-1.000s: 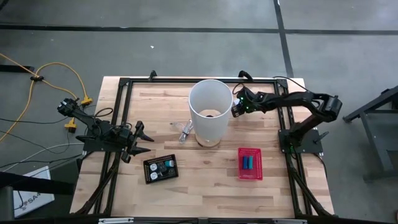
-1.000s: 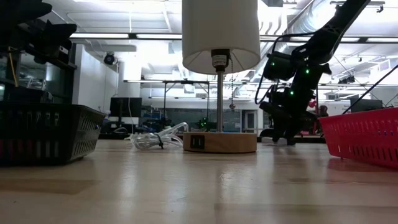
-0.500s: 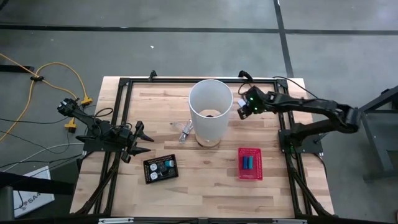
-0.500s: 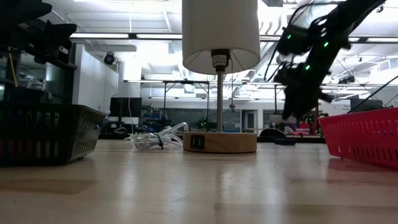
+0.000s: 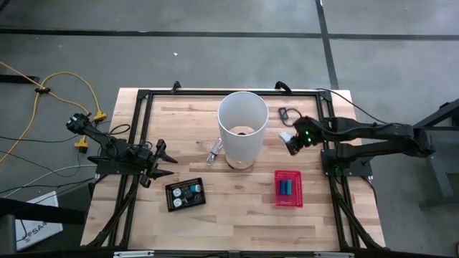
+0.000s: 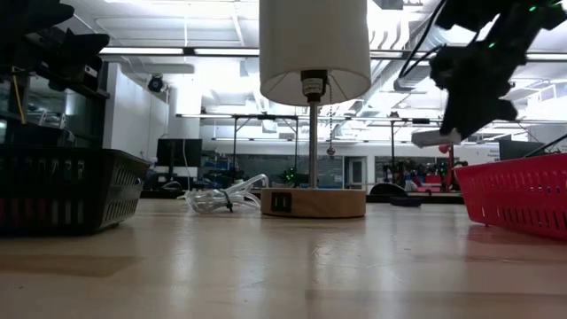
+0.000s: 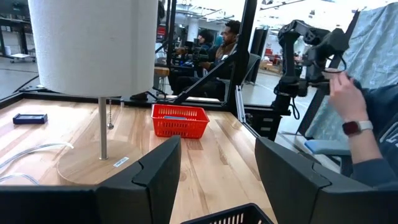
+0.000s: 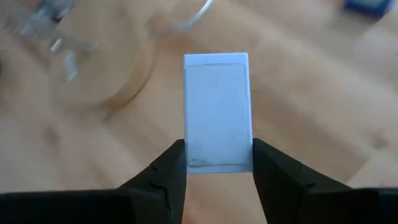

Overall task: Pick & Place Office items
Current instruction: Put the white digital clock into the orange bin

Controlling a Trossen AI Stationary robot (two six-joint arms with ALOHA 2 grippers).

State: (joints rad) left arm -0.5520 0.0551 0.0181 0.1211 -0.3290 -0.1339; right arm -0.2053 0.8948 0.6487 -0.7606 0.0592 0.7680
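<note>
White block [image 8: 217, 111]: pinched by its long sides in the right claw [image 8: 217, 163], aloft between lamp [image 5: 242, 127] and red basket [image 5: 288, 188], likely basket-bound. Left claw [image 7: 217, 163] open, idle beside the bench's left edge.

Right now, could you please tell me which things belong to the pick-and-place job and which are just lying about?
Job:
- white block in right tool
- blue sticks in red basket
- small pieces in black tray

Lying about:
- lamp
- clear cable
</note>
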